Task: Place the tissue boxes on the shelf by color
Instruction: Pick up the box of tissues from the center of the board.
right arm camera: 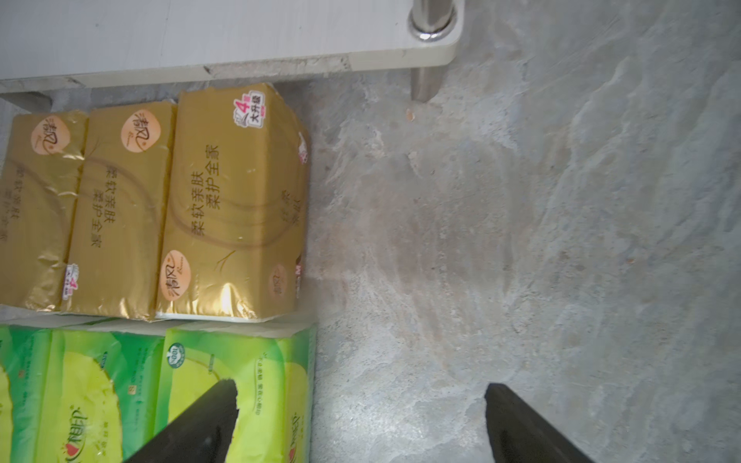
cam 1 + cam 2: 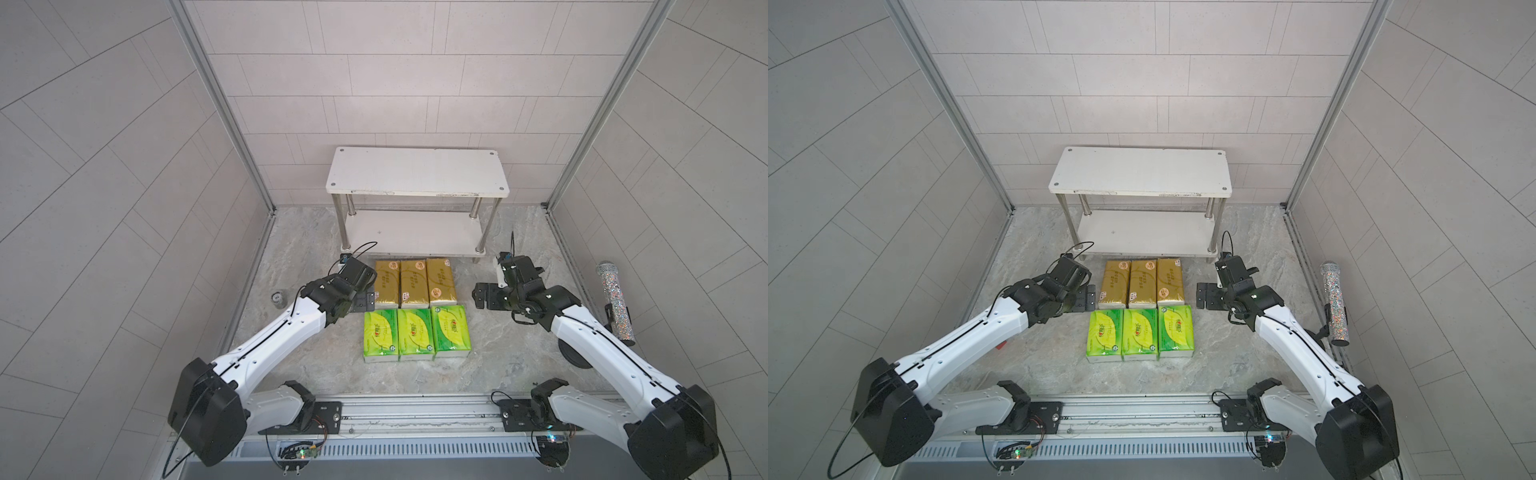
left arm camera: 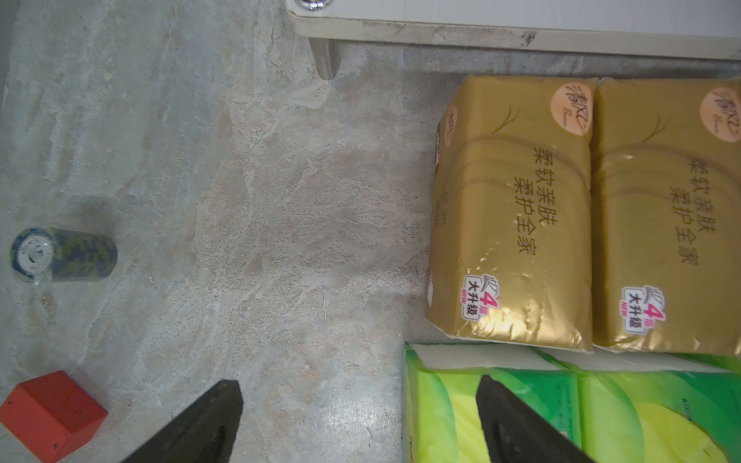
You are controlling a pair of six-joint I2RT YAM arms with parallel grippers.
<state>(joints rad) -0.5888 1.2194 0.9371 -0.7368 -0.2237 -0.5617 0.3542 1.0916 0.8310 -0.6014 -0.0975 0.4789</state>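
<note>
The left pincer (image 3: 359,383) and right pincer (image 1: 361,385) are hanging spread and empty at nine and three o'clock of the tissue boxes (image 2: 415,309) on the bench (image 2: 311,374), with the bare shelf (image 2: 417,170) at twelve. Because the soft packs are abutting tightly, a grasp is probably risking dragging a neighbour along.

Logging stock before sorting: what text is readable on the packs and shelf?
"柔软亲肤 柔护全家": each gold tissue pack.
"清风": their peach logo.
"4 大升级 NEW": their white sticker.
"相印": green tissue packs; fine print blurred.
Shelf: none.
</note>
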